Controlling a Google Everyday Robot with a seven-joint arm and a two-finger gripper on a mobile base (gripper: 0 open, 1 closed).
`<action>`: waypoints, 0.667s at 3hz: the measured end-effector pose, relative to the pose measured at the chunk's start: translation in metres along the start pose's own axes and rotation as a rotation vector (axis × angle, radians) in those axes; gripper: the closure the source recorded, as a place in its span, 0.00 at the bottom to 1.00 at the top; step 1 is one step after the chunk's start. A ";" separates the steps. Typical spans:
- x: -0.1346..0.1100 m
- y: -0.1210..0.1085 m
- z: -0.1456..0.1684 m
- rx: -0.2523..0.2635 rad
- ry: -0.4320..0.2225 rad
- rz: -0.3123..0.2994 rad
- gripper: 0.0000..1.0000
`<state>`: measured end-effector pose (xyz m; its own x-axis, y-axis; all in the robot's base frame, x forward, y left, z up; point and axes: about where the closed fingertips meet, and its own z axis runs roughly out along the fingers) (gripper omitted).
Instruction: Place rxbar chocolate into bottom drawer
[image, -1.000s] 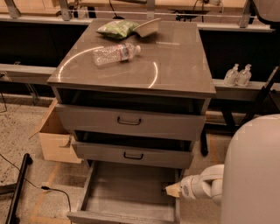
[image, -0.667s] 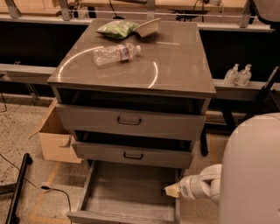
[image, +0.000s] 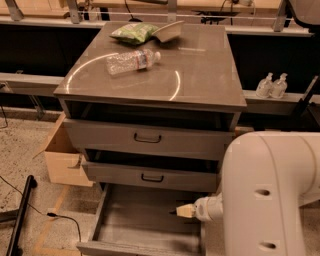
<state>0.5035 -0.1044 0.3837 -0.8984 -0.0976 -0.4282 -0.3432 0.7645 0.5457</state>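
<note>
My claw has shifted left and down but still hangs by the right wall of the open bottom drawer (image: 140, 220). Its grip I cannot tell; the rxbar chocolate is hidden, presumably unreleased.

your cabinet top (image: 200, 75) carries a water bottle (image: 132, 61) lying at 10 o'clock, a green chip bag (image: 134, 32) at 11, perhaps a grey dish (image: 169, 31) at 12; the gripper (image: 184, 211) hangs over the bottom drawer (image: 145, 225).

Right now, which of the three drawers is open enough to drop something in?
The bottom drawer: pulled far out, its grey tray showing. The top drawer and middle drawer show only handled fronts. The gripper hovers over the open one's right side.
</note>
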 end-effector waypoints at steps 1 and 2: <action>-0.023 -0.004 0.057 -0.167 -0.072 0.097 1.00; -0.016 -0.019 0.105 -0.261 -0.070 0.132 1.00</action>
<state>0.5527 -0.0504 0.3046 -0.9220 0.0427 -0.3849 -0.2919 0.5768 0.7630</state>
